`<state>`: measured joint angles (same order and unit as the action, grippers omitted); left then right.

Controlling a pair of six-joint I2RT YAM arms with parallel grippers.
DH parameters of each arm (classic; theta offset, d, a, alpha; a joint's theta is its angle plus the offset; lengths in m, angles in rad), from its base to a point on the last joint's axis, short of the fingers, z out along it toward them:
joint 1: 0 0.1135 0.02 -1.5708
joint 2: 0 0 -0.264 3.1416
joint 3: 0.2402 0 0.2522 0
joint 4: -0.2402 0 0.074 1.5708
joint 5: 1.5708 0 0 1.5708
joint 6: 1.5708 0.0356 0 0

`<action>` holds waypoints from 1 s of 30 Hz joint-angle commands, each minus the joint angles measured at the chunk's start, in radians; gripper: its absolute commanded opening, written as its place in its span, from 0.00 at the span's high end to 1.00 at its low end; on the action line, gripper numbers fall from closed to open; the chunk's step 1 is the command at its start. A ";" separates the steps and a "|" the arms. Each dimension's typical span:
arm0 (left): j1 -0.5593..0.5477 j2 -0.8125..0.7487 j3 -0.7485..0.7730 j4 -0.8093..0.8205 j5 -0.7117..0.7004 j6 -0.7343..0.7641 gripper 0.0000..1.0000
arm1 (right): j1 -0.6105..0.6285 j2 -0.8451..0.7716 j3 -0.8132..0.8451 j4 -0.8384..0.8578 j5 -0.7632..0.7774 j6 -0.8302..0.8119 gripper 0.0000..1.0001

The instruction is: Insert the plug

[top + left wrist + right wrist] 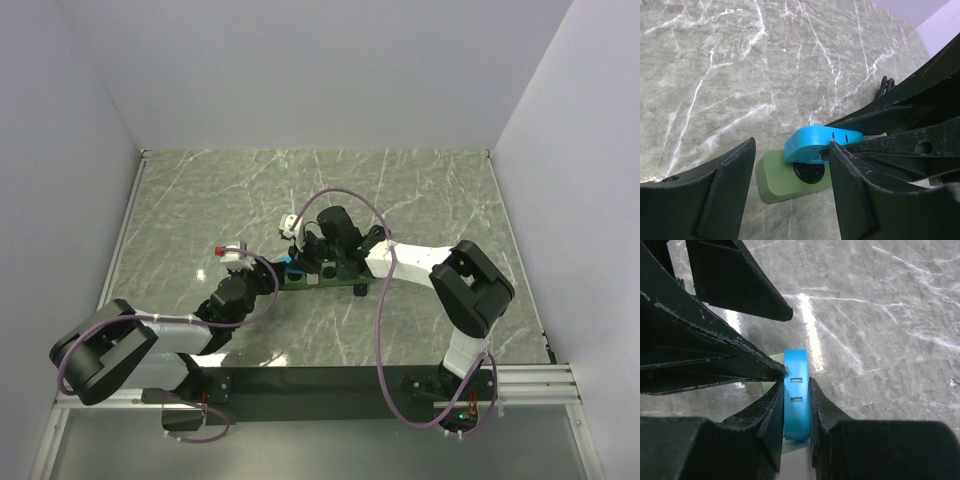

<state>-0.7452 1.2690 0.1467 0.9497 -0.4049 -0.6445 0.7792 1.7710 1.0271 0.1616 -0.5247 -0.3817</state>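
As we see it, right gripper (797,385): jaws nearly closed, pinching the blue plug (796,365) on both flat sides.
Left gripper (790,147): we find it wide apart, holding nothing, one finger at the plug's side, the other out past its end.
Plug: over the round socket (809,172), at the 9 o'clock end of the green power strip (782,182) seen from above.
Worktop (715,60): grey marble.
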 commanded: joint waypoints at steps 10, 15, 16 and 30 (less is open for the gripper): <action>0.003 0.151 0.042 0.098 0.028 -0.023 0.37 | 0.052 0.091 -0.094 -0.244 0.031 0.089 1.00; -0.005 0.187 0.047 0.087 0.026 -0.021 0.38 | 0.065 0.099 -0.101 -0.238 0.032 0.102 1.00; -0.012 0.205 0.050 0.089 0.021 -0.020 0.39 | 0.063 0.105 -0.104 -0.235 0.032 0.106 1.00; -0.111 0.363 0.106 0.052 -0.066 -0.027 0.40 | 0.086 0.177 -0.096 -0.231 0.029 0.132 1.00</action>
<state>-0.8234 1.6115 0.2226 1.0756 -0.4953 -0.6769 0.8028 1.8107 1.0161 0.2398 -0.4160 -0.3340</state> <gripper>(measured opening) 0.604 0.273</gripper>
